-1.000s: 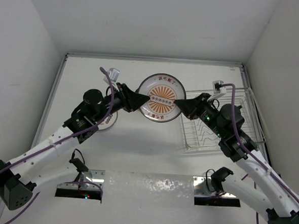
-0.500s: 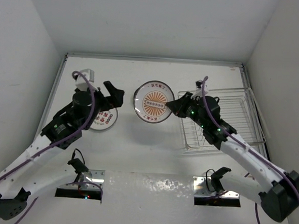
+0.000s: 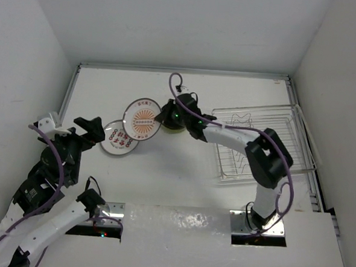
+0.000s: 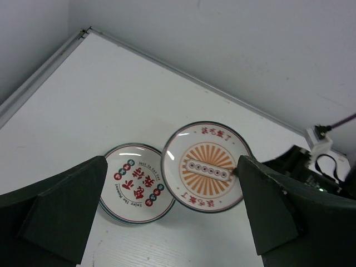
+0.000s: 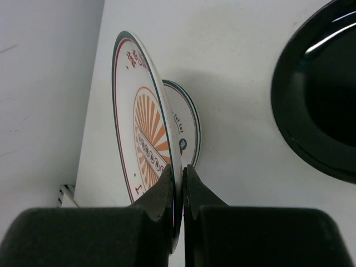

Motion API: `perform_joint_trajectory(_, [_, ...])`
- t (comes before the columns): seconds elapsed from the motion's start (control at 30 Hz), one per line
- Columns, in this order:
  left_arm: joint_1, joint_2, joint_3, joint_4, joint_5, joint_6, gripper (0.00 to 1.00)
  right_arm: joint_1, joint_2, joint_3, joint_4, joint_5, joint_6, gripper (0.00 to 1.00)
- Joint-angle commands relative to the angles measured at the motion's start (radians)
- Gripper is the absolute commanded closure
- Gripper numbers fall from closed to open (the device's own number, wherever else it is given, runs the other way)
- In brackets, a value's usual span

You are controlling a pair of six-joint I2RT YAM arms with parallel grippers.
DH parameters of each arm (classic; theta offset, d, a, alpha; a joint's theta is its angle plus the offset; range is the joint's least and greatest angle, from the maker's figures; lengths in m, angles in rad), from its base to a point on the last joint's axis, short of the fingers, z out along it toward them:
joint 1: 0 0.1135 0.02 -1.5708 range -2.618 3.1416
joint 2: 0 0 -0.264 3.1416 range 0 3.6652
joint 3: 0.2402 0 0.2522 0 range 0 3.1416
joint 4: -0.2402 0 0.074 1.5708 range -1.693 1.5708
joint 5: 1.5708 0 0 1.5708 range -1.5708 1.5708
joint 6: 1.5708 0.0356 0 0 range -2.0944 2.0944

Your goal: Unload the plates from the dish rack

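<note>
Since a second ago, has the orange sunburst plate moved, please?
Yes. The sunburst plate shifted left, away from the dish rack, toward the red-lettered plate.

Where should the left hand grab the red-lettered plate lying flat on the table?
Probably the rim on its near-left side, approached from the left. The red-lettered plate lies flat on the table, so only the rim offers an edge. The sunburst plate, pinched at its rim by the right hand, hangs tilted over its far-right side. The left hand is open.
</note>
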Motion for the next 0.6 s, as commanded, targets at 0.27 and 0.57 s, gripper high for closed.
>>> perform_joint_trajectory(0.27, [-0.001,0.068,-0.018,0.034,0.030,0.048,0.00,0.109,0.336,0.367,-0.107,0.018,-0.001,0.90])
perform_joint_trajectory(0.57, [0.001,0.061,-0.018,0.035,0.043,0.048,0.00,0.183,0.445,0.644,-0.357,0.053,-0.171,0.18])
